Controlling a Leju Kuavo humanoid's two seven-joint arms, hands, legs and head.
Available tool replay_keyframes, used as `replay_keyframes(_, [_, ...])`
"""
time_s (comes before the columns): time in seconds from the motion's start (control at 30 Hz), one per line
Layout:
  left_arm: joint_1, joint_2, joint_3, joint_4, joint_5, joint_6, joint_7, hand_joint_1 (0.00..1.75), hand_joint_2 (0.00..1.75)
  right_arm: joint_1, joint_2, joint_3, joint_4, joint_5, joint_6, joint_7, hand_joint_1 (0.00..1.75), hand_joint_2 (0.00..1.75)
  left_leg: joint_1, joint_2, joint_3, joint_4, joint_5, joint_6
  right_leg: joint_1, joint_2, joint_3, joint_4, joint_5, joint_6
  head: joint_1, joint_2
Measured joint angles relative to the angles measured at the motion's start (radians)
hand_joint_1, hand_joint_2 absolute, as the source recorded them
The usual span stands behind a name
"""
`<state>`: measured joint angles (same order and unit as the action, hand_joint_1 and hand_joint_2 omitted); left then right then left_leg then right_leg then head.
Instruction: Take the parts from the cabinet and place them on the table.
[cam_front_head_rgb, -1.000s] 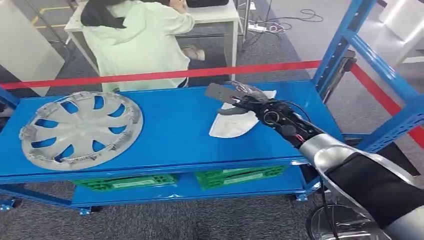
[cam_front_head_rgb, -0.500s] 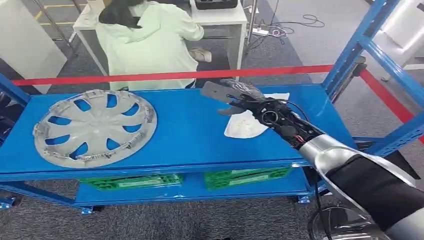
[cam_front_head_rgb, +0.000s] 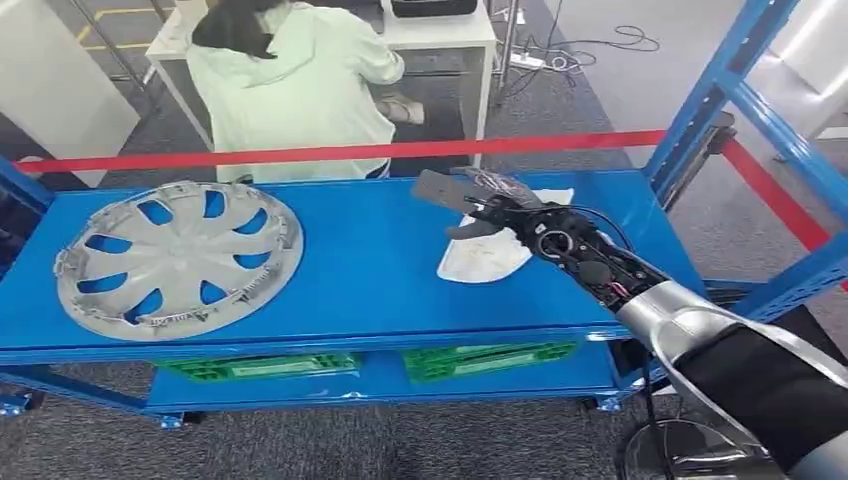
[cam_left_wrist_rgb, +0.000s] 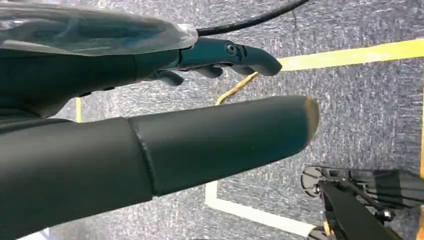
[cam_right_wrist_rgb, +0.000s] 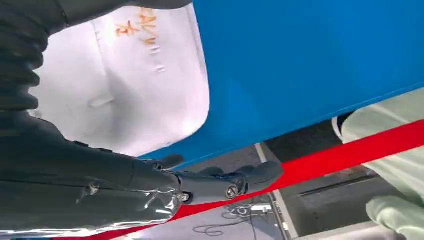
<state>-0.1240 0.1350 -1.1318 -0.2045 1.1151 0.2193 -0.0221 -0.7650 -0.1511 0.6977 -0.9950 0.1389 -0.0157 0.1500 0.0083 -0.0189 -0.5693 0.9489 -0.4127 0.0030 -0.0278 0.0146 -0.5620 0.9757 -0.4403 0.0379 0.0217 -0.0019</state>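
**Now: right hand hovering open over the white part**

The right hand is hovering with fingers spread, holding nothing, over the white part lying flat on the blue shelf. The part is looking thin, light and stiff; its rim nearest the hand is probably the best hold. At nine o'clock, well apart, the hubcap is lying flat. The left hand is hanging empty over the floor.

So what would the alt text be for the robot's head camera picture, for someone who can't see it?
The robot's right hand hovers open over a white part lying on a blue shelf, with a silver hubcap lying flat further left. Behind a red tape, a person in a pale green top sits at a white desk.
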Motion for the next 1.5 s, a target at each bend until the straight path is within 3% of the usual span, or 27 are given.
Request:
replay_keyframes(0.33, [0.001, -0.001, 0.000, 0.000, 0.006, 0.000, 0.001, 0.00, 0.00, 0.095, -0.060, -0.022, -0.247, 0.006, -0.022, 0.062, 0.00, 1.75, 0.002, 0.000, 0.005, -0.006, -0.001, -0.009, 0.006, 0.000, 0.003, 0.000, -0.003, -0.009, -0.004, 0.000])
replay_keyframes(0.77, [0.002, -0.001, 0.000, 0.000, 0.013, 0.000, 0.001, 0.00, 0.00, 0.210, -0.117, -0.040, -0.442, 0.042, 0.005, 0.156, 0.00, 1.75, 0.002, -0.001, 0.005, -0.005, -0.001, -0.010, 0.006, -0.001, 0.005, -0.001, -0.002, -0.010, -0.005, 0.000])
replay_keyframes(1.0, [0.002, -0.002, 0.000, 0.000, 0.013, 0.000, 0.001, 0.00, 0.00, 0.264, -0.132, -0.042, -0.471, 0.058, 0.045, 0.187, 0.00, 1.75, 0.002, -0.001, 0.005, -0.005, -0.001, -0.010, 0.006, -0.001, 0.005, -0.001, -0.002, -0.010, -0.005, 0.000])
replay_keyframes(1.5, [0.002, -0.008, 0.000, 0.000, 0.011, -0.003, 0.005, 0.00, 0.00, 0.275, -0.155, -0.048, -0.459, 0.055, 0.046, 0.209, 0.00, 1.75, 0.002, -0.001, 0.005, -0.005, -0.001, -0.010, 0.006, -0.001, 0.005, -0.001, -0.002, -0.010, -0.005, 0.000])
